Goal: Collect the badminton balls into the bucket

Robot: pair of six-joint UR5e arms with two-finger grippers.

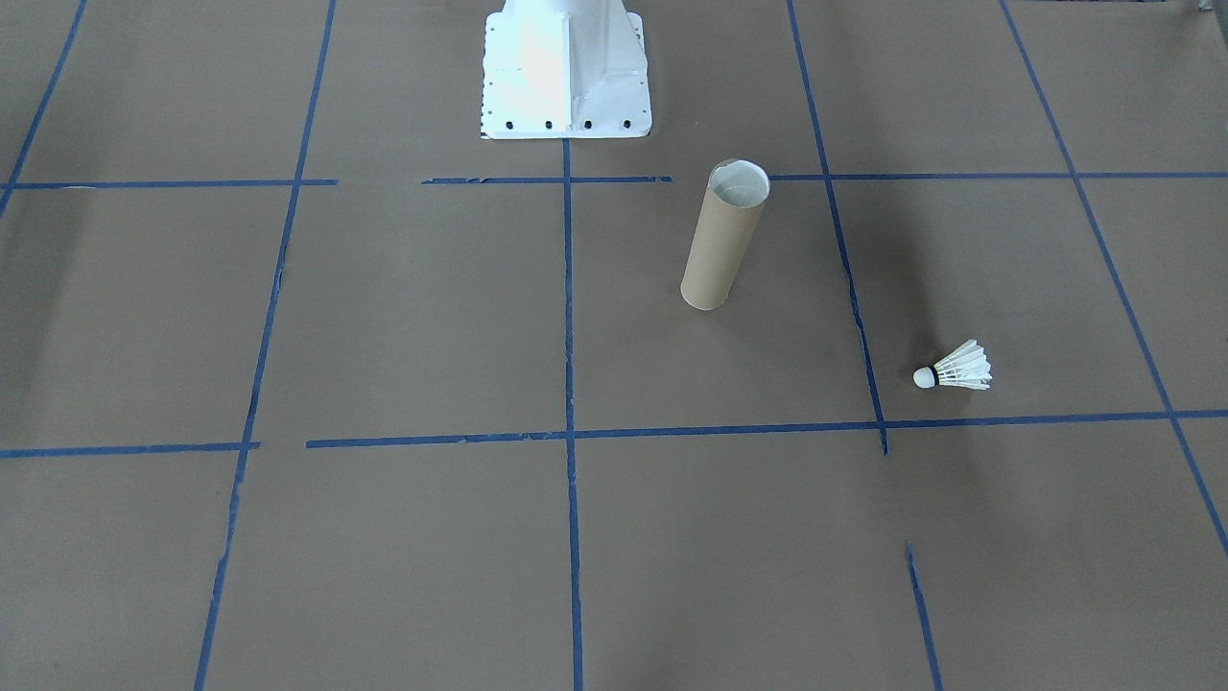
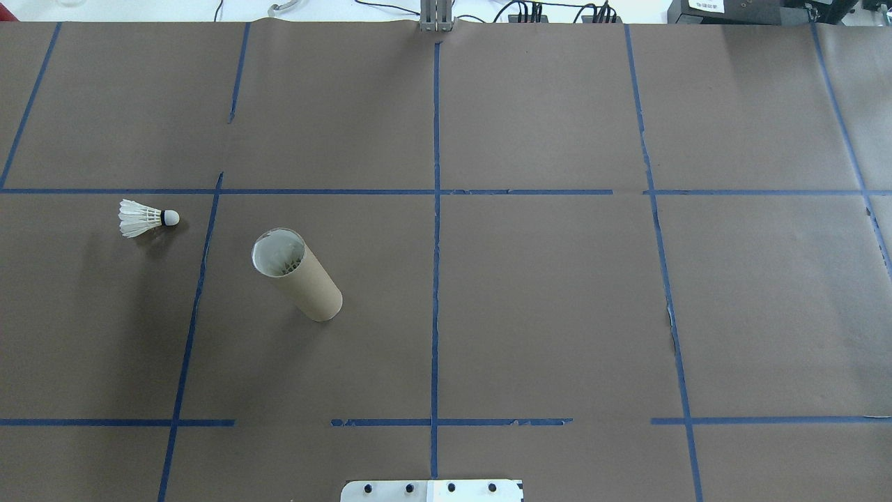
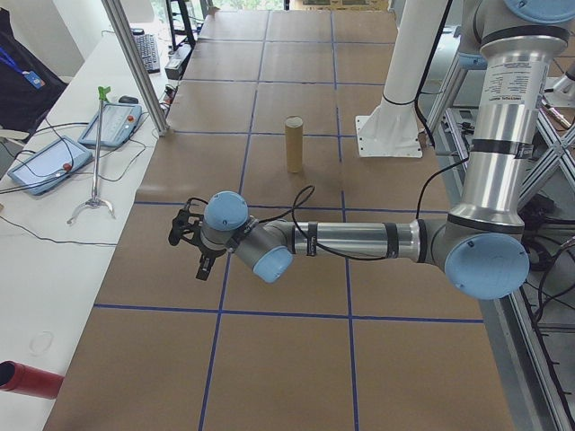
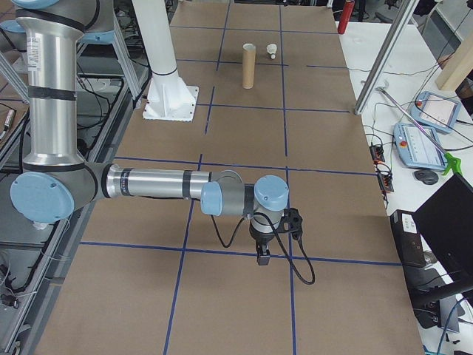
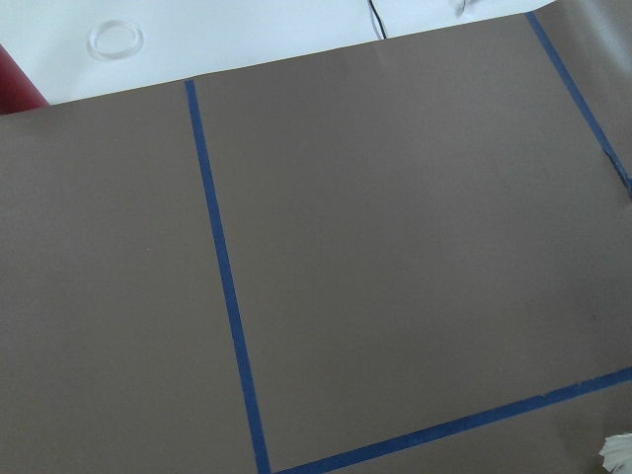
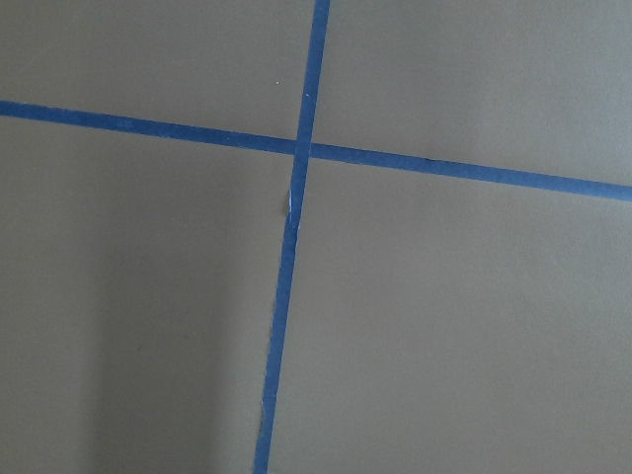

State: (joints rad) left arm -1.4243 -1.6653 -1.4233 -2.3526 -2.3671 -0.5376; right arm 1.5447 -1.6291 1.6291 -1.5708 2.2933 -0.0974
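The badminton ball (image 2: 146,218) is a white feather shuttlecock that lies on its side on the brown table, cork tip toward the bucket; it also shows as the badminton ball (image 1: 955,369) and, far off, the badminton ball (image 4: 272,51). A white feather edge (image 5: 617,454) shows in the corner of the left wrist view. The bucket (image 2: 296,273), a brown cardboard tube, stands upright beside it with its mouth open, also seen as the bucket (image 1: 724,235). My left gripper (image 3: 204,268) and right gripper (image 4: 262,255) hang over the table; I cannot tell whether they are open or shut.
The white pedestal base (image 1: 566,72) stands behind the bucket. Blue tape lines (image 2: 435,230) grid the brown table cover. A side bench holds teach pendants (image 3: 54,162), a metal post (image 3: 135,63) and a red cylinder (image 3: 27,379). Cables run along the far edge (image 2: 529,10).
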